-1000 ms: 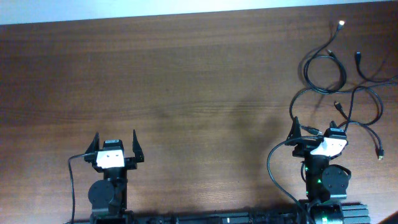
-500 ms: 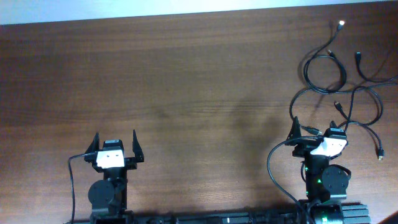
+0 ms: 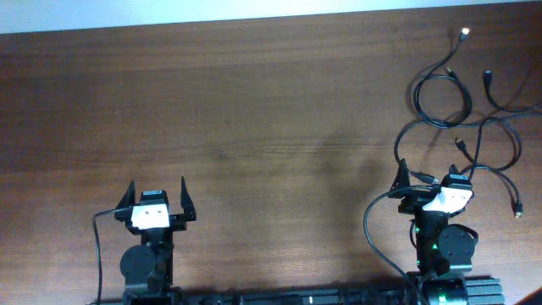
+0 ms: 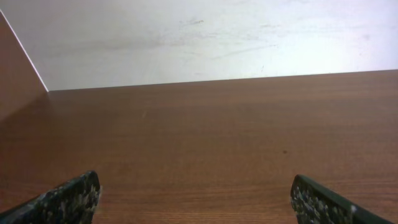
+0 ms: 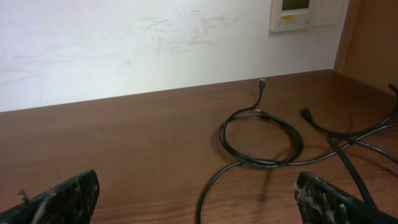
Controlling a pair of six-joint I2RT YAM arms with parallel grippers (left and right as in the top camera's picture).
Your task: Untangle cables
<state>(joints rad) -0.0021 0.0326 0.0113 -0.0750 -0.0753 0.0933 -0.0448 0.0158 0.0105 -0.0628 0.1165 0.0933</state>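
cables [image 3: 461, 110]: several thin black leads with small plug ends, one light-tipped, lying looped and crossed over one another at the far right of the wooden table [image 3: 254, 110], just ahead of the right gripper [image 3: 430, 181] and well apart from the left gripper [image 3: 157, 190]. grippers: both low at the near edge, jaws spread wide, nothing held between them. step, as judged: untangling not yet begun, approach stage; the next move calls for the right gripper to reach forward to the nearest loop and close on a single strand clear of the crossings, not a bundle.
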